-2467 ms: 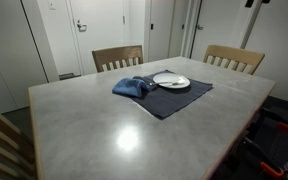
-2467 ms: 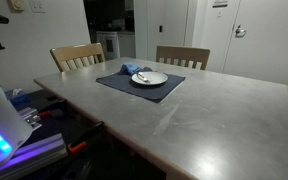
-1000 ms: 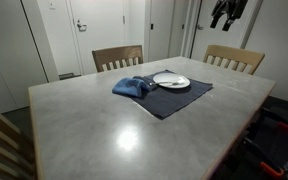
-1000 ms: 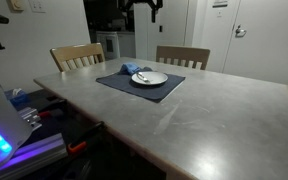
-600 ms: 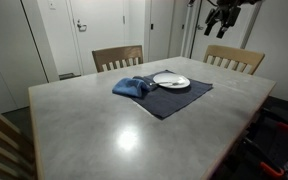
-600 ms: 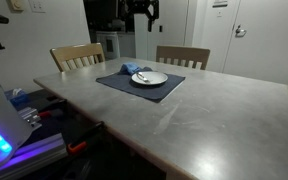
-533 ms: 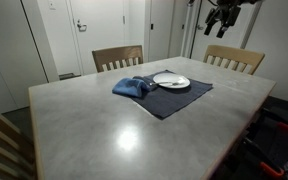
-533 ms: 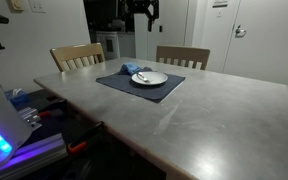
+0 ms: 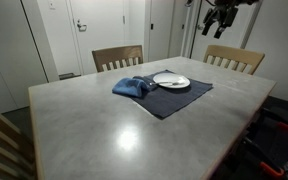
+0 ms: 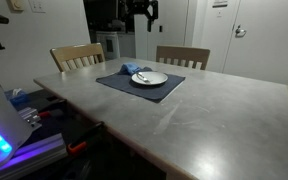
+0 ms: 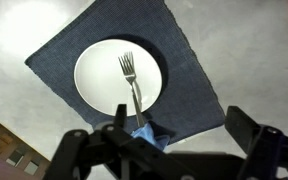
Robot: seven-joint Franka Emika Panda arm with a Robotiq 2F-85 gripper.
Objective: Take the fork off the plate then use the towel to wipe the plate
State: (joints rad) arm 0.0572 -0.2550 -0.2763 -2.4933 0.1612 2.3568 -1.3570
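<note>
Since the earlier frames your claw has dropped into sight at the top of both exterior views and settled. Over the last half second it barely shifts. It hangs high over the far side of the table, well apart from everything on it.

In the wrist view the claw stands open with nothing in it, its two fingers spread wide along the bottom edge.

The fork lies on the plate, roughly centred. The plate sits on the dark mat. The towel is bunched on the mat just beside the plate, and in the wrist view a blue scrap of it shows near the fork's handle end.

What matters for your descent is that the fork lies below and a little ahead of the claw. Its long axis runs nearly top to bottom in the wrist view, tines away from you and handle toward the fingers. Your fingers are spread across that axis, so they look already lined up to straddle the handle. I judge you need little wrist turn, mostly a straight drop with a small reach forward. Watch the towel at the handle end, since a finger could snag it.
</note>
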